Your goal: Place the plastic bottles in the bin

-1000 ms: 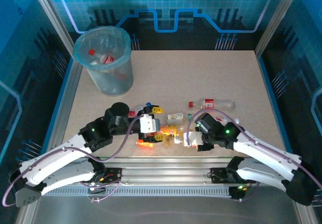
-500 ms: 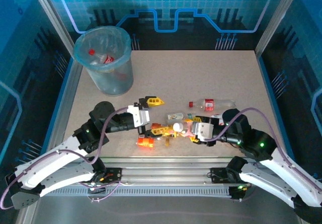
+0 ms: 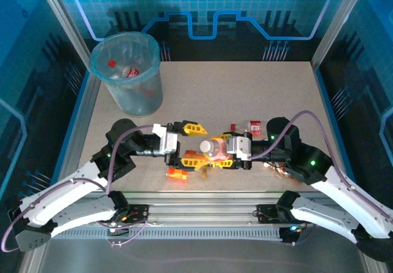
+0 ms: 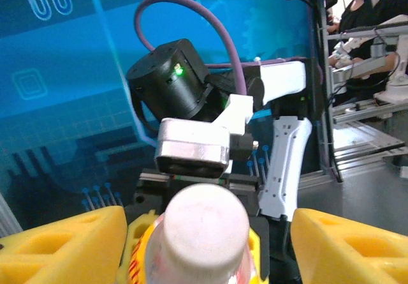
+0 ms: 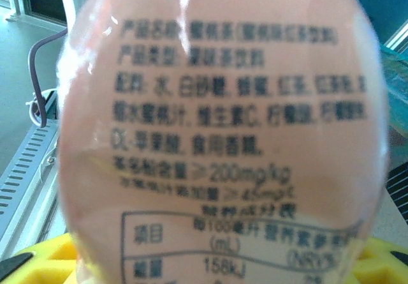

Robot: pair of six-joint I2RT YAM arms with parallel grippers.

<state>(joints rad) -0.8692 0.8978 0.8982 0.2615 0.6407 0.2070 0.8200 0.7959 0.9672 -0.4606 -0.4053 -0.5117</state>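
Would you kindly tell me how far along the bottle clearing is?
Done: at least two red-capped bottles lie in the bin. In hand: the right gripper holds a pink white-capped bottle between the left gripper's open fingers. Remaining: at least an orange bottle and a red-labelled one on the table.

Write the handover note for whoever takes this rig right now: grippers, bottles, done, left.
Right gripper: jaws shut on a peach bottle, white cap up, between the two arms.
Left gripper: jaws open, one on each side of that bottle, not gripping.
Bin: far left, a few bottles inside.
Done: those few.
Left: the held bottle, an orange bottle lying just near-side of the left gripper, a red-labelled clear bottle beyond the right gripper; others may be hidden under the arms.
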